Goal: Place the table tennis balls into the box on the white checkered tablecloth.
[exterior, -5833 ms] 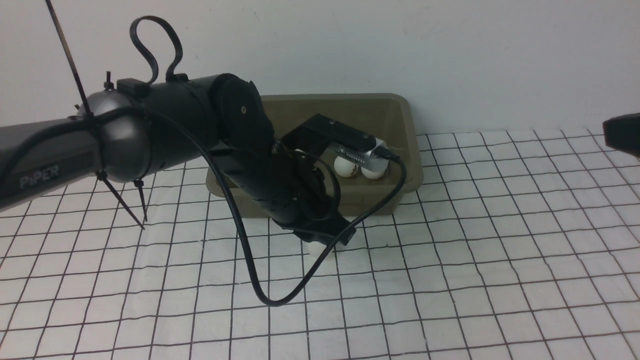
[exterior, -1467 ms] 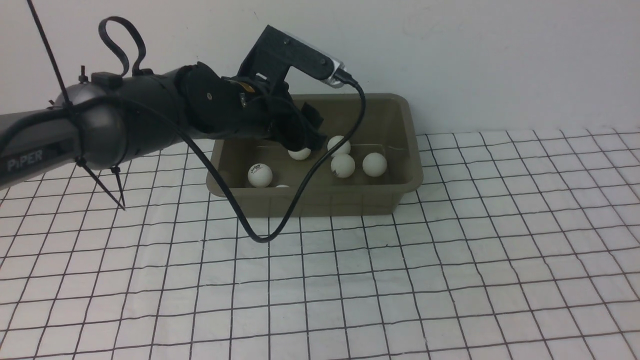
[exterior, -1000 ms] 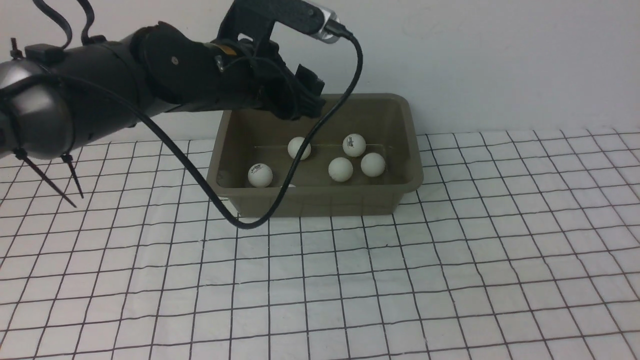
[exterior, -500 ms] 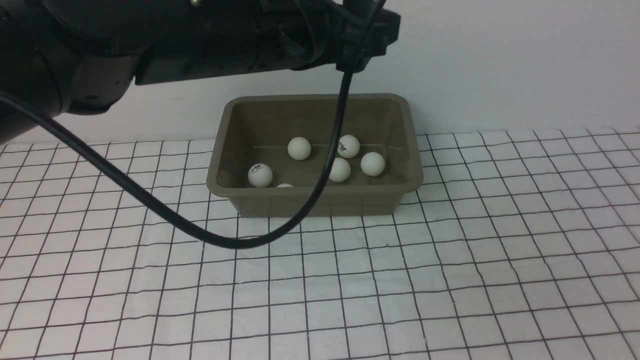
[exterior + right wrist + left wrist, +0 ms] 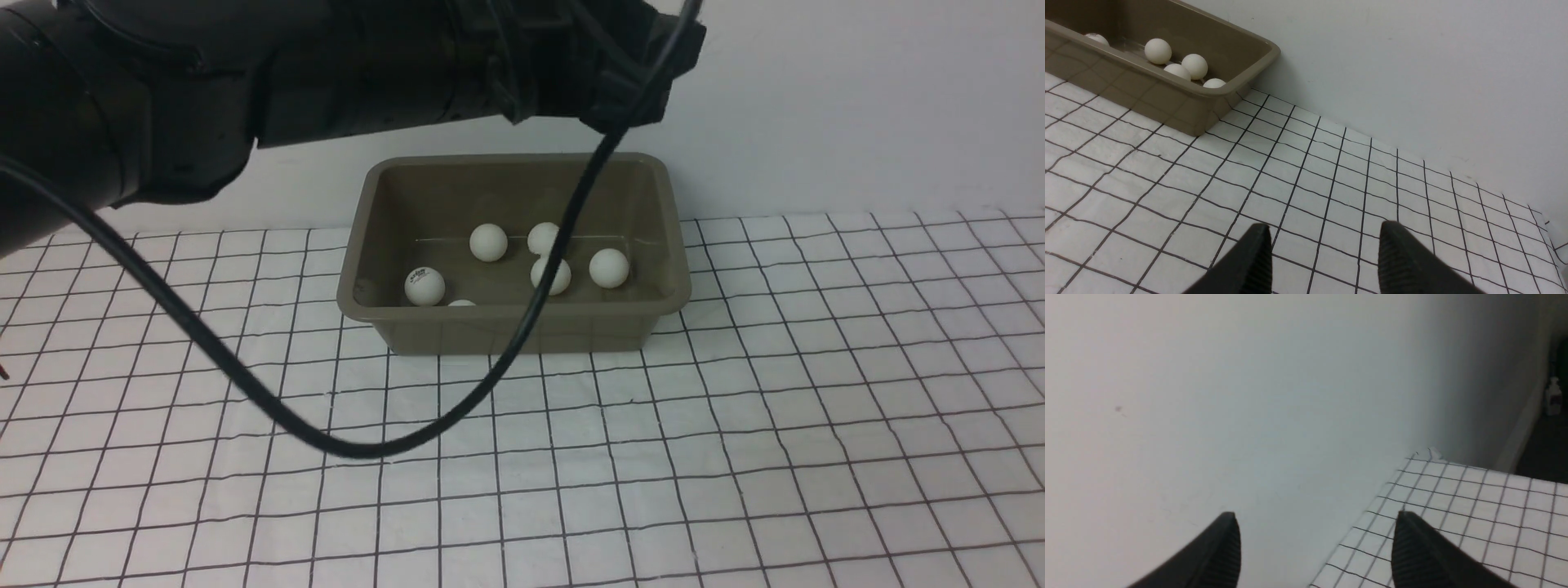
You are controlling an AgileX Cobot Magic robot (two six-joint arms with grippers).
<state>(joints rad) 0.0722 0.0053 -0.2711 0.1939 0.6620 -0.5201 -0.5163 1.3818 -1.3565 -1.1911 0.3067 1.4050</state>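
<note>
Nearest, only white checkered tablecloth (image 5: 735, 457) over the desk, faintly wrinkled, with no ball seen loose on it in any view. Above that cloth, apart from the box's right end, right tool (image 5: 1325, 226) with jaws spread and nothing between them. Across the near cloth, a sagging black cable (image 5: 245, 384) hanging from the left arm (image 5: 326, 57). Farther back, box (image 5: 522, 331) standing on the cloth close to the wall (image 5: 816, 106), mouth up, long axis running left to right along that wall. Inside, all six table tennis balls (image 5: 489, 242): one with a printed logo toward the near left corner, one half hidden behind the near rim just beside it, four more toward the middle and right, two of those touching or nearly so. No long axis or heading to a sphere; only the logo on the left one turned toward the camera. Judged light, hollow, stiff-shelled and smooth, so likely to roll away or squirt out of a pinch; best taken across the widest part, from straight above, with a gentle squeeze. Box judged light too, stiff plastic, best held by the flared rim. Highest and farthest, left tool (image 5: 1314, 516), high above the box, jaws spread, empty, facing the wall.
</note>
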